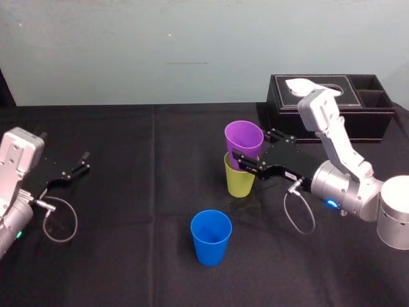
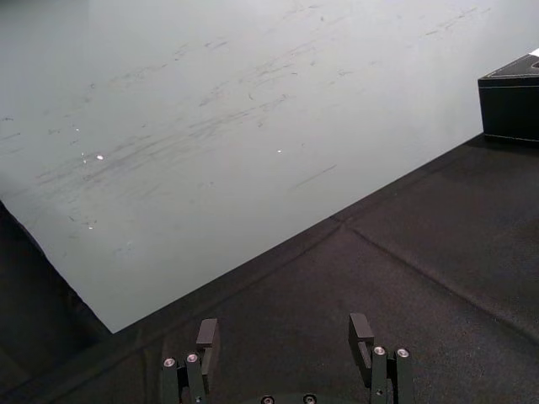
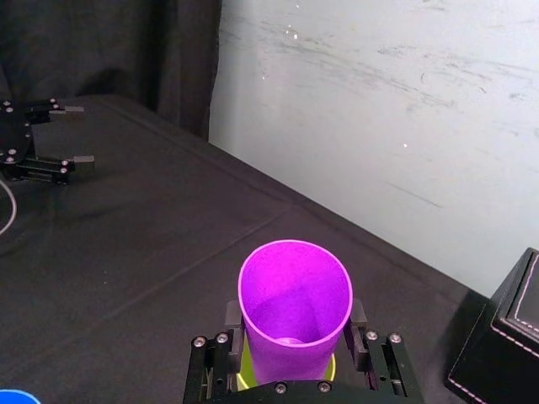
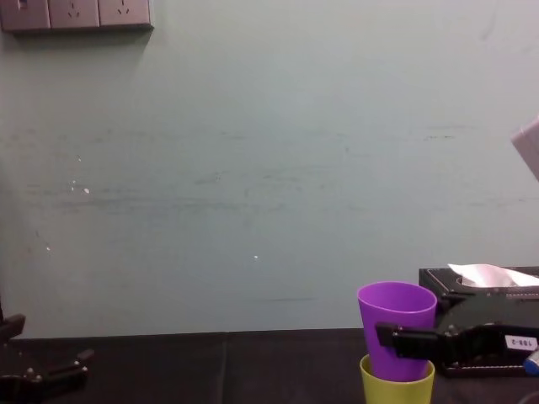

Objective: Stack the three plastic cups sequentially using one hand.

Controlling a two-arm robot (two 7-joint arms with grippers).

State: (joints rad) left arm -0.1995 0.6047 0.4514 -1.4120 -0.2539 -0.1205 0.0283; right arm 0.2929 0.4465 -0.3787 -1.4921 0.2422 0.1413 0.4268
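Note:
The purple cup sits nested in the yellow-green cup at the table's middle right, its upper half standing out. My right gripper is shut on the purple cup, one finger pressed on each side, with a yellow-green sliver below. From the chest, one finger crosses the purple cup above the yellow-green rim. The blue cup stands alone, upright, nearer the front. My left gripper rests at the far left, open and empty.
A black tissue box with a white tissue stands at the back right, just behind my right arm. A black cloth covers the table and a pale wall closes the back.

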